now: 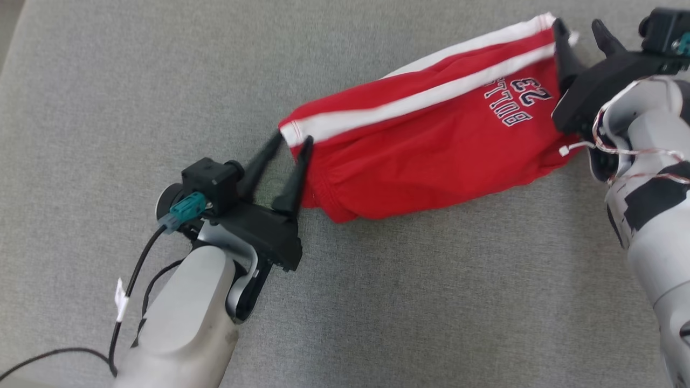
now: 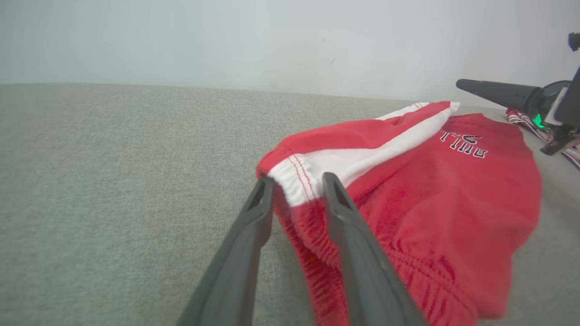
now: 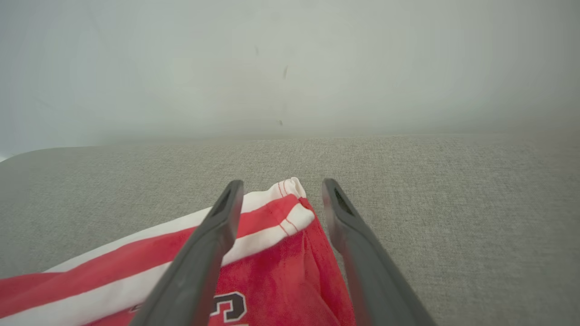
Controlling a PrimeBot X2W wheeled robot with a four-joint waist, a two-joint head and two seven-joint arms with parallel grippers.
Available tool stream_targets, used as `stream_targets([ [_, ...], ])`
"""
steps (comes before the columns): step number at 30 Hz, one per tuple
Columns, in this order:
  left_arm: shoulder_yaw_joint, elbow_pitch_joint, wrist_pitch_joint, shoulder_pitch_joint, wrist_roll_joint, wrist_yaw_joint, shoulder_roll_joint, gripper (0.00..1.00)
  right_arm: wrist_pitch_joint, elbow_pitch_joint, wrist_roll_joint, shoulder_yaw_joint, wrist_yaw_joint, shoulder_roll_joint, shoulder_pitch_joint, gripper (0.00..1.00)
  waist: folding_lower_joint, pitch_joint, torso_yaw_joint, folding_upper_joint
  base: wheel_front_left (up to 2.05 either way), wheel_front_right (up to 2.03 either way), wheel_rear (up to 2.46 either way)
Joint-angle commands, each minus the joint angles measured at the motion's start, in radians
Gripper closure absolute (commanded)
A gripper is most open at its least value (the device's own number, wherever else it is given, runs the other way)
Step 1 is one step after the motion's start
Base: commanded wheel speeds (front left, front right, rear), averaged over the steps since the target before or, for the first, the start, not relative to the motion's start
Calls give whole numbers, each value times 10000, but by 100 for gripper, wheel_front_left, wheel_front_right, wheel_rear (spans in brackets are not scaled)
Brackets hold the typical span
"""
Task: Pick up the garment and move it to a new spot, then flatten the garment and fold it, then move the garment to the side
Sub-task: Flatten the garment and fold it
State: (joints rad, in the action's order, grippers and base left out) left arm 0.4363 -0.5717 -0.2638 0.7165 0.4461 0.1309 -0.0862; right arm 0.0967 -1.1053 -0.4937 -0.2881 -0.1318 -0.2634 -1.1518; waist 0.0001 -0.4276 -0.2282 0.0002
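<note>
Fingers, left gripper: parted, straddling the waistband corner of the garment. The cloth sits between them and is not pinched.
Fingers, right gripper: parted wide, one on each side of the striped leg-hem corner. The right wrist view shows a gap on both sides, so nothing is gripped.
Garment location: red shorts with white side stripes, lying on the grey fabric surface, stretched lengthwise between the two grippers.
Reason for placement: each gripper stands at an opposite end corner, judged to be the position for drawing the cloth straight. With both sets of fingers apart, the surface alone carries the garment.
Condition: the stripe edge runs straight. The lower edge bulges and the waistband is gathered, so flattening is judged incomplete.
Edges: the surface ends at a pale wall beyond the hem. A surface edge shows at the upper left of the head view, well apart from the garment.
Open room: broad bare surface lies to the robot's left and on the near side, enough for a fold or a sideways transfer.
</note>
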Motion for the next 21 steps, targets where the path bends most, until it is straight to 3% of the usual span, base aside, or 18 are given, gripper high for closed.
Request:
stream_targets([
  [1,-97,69,1,-227,-52,-20,-50,0,83,-29,-126,-144,28,-70,264,0,-1,248,58,-2,0,0,0],
  [7,-1067,900,-1,-1220,-458,-25,-158,0,279,424,-840,-1064,28,-534,1095,0,-1,822,136,-2,0,0,0],
  [14,-2751,2953,-1,-2872,-1271,-183,65,0,186,774,-1764,-1849,28,-1111,2013,0,-1,1143,101,-2,0,0,0],
  [21,-3742,4649,-1,-4141,-2309,-259,278,0,59,450,-2251,-2293,28,-1169,2266,0,-1,1149,-96,-2,0,0,0],
])
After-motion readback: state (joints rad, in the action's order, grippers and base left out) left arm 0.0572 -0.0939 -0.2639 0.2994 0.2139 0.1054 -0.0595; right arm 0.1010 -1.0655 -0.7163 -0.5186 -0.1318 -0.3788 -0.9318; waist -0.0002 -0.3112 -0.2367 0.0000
